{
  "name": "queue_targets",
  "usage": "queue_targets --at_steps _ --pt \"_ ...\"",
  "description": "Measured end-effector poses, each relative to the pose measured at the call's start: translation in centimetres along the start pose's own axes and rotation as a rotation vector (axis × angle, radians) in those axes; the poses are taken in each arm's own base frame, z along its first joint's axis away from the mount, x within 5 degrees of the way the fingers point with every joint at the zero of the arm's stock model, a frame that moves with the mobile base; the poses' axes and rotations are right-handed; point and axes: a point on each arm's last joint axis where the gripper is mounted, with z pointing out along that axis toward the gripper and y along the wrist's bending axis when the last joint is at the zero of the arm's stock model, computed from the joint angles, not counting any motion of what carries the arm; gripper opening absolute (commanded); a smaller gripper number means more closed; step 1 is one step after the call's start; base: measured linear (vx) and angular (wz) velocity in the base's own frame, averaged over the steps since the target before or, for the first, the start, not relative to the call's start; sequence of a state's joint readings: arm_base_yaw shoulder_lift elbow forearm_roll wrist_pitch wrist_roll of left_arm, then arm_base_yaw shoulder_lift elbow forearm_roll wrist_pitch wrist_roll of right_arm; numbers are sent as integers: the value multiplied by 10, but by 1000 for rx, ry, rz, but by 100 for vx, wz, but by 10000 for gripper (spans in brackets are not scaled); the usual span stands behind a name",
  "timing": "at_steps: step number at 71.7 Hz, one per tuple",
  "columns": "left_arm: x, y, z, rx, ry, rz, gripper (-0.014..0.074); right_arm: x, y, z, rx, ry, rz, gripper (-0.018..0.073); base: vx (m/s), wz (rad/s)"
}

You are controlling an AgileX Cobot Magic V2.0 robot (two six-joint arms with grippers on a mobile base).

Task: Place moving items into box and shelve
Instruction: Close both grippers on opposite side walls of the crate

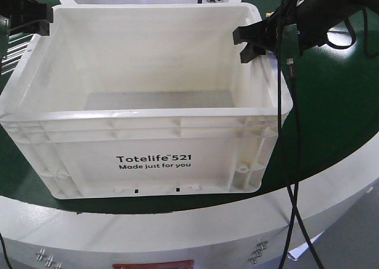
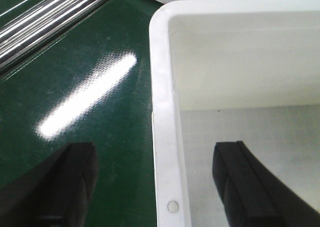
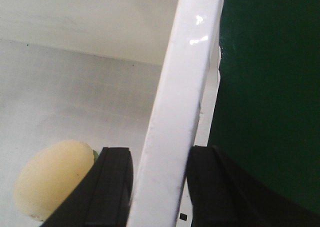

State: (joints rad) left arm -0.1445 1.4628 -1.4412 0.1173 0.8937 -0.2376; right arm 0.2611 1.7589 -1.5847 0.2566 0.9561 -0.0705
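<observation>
A large white rectangular plastic crate point(image 1: 177, 133) printed "Totelife 521" sits on the green tabletop point(image 1: 337, 115). The left pincer point(image 2: 156, 147) hangs over the crate's left rim. Its black fingers point(image 2: 65, 182) are spread wide, one outside over the green surface and one inside over the crate floor, and neither touches the rim. The right pincer point(image 3: 159, 152) straddles the right rim, with a finger pressed against each side of the white wall, clamped on it. Inside the crate a pale cream-tan rounded lump point(image 3: 50, 182) lies on the floor just beside the right pincer's inner finger. From the front view, the near wall hides the near part of the crate floor.
</observation>
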Motion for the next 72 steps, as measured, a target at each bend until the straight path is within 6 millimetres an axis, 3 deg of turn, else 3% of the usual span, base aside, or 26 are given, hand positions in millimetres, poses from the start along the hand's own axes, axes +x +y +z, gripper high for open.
queue_targets --at_steps 32,72 --pt "4 1 1 -9 50 -1 587 0 0 0 0 0 0 -12 0 0" --pt "18 -7 41 24 235 8 587 0 0 -1 1 2 -3 -12 0 0"
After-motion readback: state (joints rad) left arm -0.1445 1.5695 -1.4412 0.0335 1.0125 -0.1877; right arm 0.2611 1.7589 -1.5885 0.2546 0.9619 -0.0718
